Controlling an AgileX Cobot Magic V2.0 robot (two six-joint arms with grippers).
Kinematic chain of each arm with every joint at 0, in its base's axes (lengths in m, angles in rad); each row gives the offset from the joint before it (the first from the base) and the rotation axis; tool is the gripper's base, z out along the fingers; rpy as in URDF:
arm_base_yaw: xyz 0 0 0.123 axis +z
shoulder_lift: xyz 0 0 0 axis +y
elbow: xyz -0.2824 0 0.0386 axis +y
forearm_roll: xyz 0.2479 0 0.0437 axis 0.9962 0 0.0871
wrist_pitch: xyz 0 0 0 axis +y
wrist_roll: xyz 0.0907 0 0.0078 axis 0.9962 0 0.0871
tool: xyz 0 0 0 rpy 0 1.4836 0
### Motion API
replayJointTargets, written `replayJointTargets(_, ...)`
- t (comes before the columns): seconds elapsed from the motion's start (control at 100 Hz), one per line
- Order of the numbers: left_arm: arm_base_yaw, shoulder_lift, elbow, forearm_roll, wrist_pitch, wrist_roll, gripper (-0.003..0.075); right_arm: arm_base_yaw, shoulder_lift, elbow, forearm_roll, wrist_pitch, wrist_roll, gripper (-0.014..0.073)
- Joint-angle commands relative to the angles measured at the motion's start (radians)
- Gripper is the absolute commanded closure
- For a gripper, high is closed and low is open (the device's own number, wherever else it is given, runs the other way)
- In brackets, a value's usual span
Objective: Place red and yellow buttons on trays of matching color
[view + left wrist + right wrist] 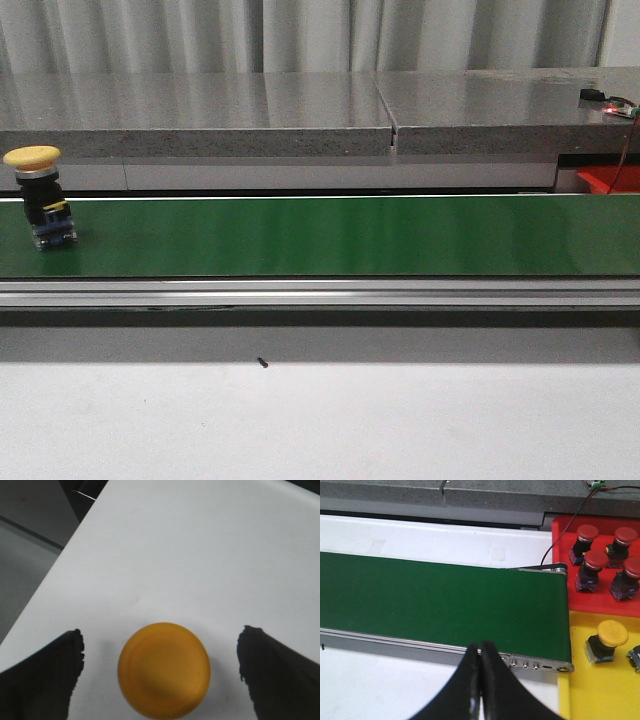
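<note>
Yellow mushroom-capped push button [38, 196] stands far left on the green belt [330, 235]; another [163, 669] sits between the open left hand [160, 672]. Closed, empty right hand [480, 680] may miss it.

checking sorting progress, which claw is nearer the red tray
Right. The right claw hangs shut at the belt's end beside the red tray; the left claw straddles a yellow button elsewhere.
</note>
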Motion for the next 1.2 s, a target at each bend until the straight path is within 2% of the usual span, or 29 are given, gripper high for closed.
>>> replayJointTargets(0.0, -0.002, -0.065, -0.033, -0.013, -0.047, -0.009, 0.0258, 0.003, 0.001, -0.024, 0.020, -0.059, -0.006, 0.0662)
replayJointTargets(0.19, -0.002, -0.065, -0.033, -0.013, -0.056, -0.009, 0.0538, 0.003, 0.001, -0.024, 0.020, -0.059, -0.006, 0.0662)
replayJointTargets(0.31, -0.002, -0.079, -0.033, -0.013, -0.058, -0.009, 0.0618, 0.003, 0.001, -0.024, 0.020, -0.059, -0.006, 0.0662)
replayJointTargets(0.5, -0.002, -0.156, -0.033, -0.025, -0.018, -0.009, 0.0630, 0.003, 0.001, -0.024, 0.020, -0.059, -0.006, 0.0662)
replayJointTargets(0.82, -0.057, -0.323, -0.021, -0.069, 0.159, -0.009, 0.0630, 0.003, 0.001, -0.024, 0.020, -0.059, -0.006, 0.0662)
replayJointTargets(0.99, -0.131, -0.431, 0.054, -0.069, 0.162, -0.009, 0.0631, 0.003, 0.001, -0.024, 0.020, -0.059, -0.006, 0.0662)
replayJointTargets(1.19, -0.210, -0.583, 0.232, -0.069, 0.106, -0.004, 0.0640, 0.003, 0.001, -0.024, 0.020, -0.059, -0.006, 0.0662)
